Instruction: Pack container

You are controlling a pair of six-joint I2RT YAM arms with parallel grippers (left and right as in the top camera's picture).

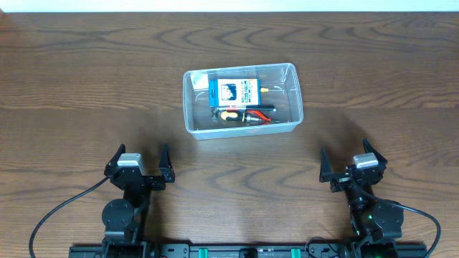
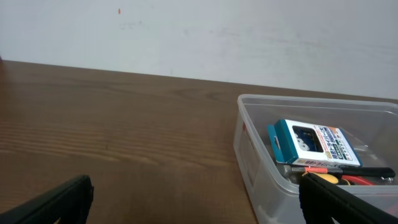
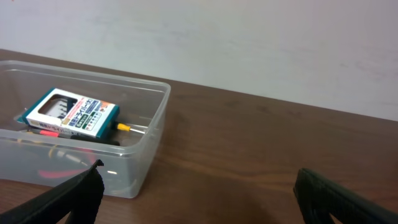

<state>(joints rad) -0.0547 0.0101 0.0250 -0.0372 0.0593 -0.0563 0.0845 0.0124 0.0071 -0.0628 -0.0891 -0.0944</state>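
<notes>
1. The container (image 1: 191,118) sits in the middle of the table (image 1: 72,86), apart from both arms; my left gripper (image 1: 141,154) and right gripper (image 1: 345,152) are wide and empty.
2. I think a careless nudge on its wall may slide it, and the blue-and-white box (image 1: 236,91) lying on the tools (image 1: 247,115) could shift.

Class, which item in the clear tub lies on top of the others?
The blue-and-white box, a flat printed carton resting over the red, yellow and black hand tools in the container.

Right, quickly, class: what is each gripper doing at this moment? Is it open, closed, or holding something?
Left gripper: open, holding nothing.
Right gripper: open, holding nothing.
</notes>
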